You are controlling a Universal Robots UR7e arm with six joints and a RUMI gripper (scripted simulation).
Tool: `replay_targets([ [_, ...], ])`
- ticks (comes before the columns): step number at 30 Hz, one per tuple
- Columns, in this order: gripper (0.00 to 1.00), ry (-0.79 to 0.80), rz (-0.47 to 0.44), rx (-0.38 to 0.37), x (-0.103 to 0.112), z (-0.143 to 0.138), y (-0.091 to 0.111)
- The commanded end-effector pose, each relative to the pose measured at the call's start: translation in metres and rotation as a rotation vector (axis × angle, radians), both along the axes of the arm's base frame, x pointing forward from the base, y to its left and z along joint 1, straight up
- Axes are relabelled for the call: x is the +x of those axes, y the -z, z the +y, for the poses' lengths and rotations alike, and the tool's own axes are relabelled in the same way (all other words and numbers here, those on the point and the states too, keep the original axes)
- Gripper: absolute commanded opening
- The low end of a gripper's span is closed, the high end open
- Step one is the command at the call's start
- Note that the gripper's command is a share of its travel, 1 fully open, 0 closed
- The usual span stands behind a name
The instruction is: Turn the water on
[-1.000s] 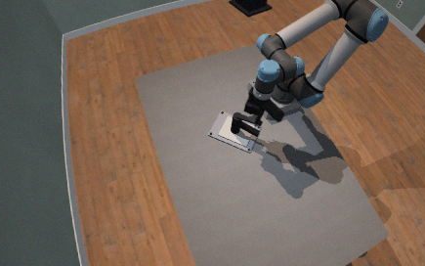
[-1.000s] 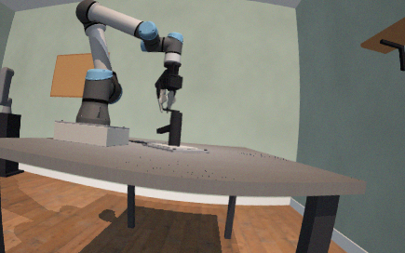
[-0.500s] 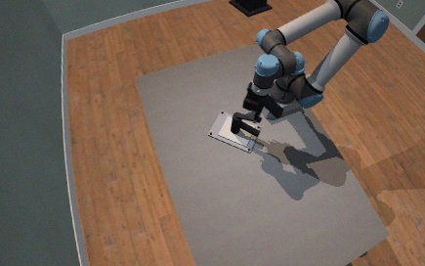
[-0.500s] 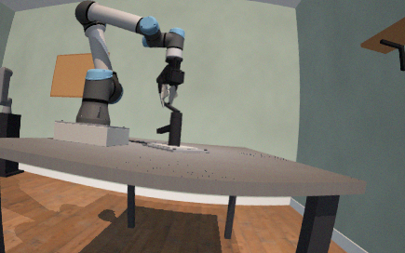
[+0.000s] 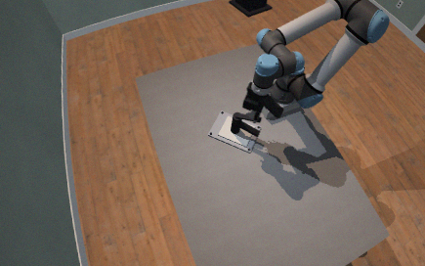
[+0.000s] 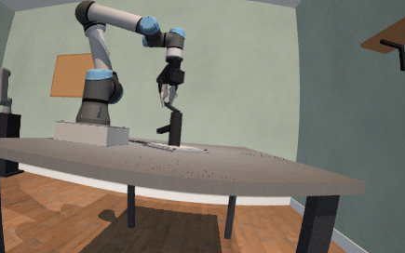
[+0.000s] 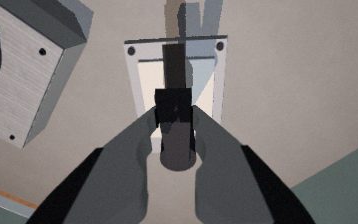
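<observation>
- While clamped on the tap's lever [image 7: 174,107], gripper [image 7: 175,131] seen from the wrist view with both grey fingers pressed against the lever's dark block, jaws narrow and holding it.
- Tap [image 6: 175,127] standing upright on a pale mounting plate [image 5: 221,131], near the middle of the grey table [image 5: 250,205], on the side nearer the arm's base.
- From the exterior view, lever [image 6: 171,109] angled upward off the top of the dark tap body, its raised end caught in the gripper [image 6: 168,99] directly above; spout jutting sideways lower down.
- From the top view, gripper [image 5: 256,113] hanging over the tap [image 5: 242,124], arm [image 5: 314,29] reaching in from the far right corner of the table, shadow thrown across the grey surface beside the plate.
- Arm mounted on a light grey base block [image 6: 117,136] resting on the table, just beside the mounting plate [image 6: 196,149].
- Wooden floor [image 5: 108,147] all around the table; green wall [image 6: 238,70] behind; brown shelf [image 6: 398,30] high on the right-hand wall.
</observation>
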State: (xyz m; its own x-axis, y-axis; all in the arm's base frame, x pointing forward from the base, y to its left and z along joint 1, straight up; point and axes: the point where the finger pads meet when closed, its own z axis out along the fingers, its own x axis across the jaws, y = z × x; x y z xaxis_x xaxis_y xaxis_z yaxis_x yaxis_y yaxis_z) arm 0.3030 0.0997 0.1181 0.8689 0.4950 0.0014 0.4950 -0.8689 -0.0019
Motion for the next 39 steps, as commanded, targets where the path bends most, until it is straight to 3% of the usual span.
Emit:
replay_targets([
  [1,0.00,0.002,-0.005,-0.002,0.0014,-0.0014,-0.0025],
  [39,0.00,0.002,-0.005,-0.002,0.0022,-0.0030,-0.0054],
])
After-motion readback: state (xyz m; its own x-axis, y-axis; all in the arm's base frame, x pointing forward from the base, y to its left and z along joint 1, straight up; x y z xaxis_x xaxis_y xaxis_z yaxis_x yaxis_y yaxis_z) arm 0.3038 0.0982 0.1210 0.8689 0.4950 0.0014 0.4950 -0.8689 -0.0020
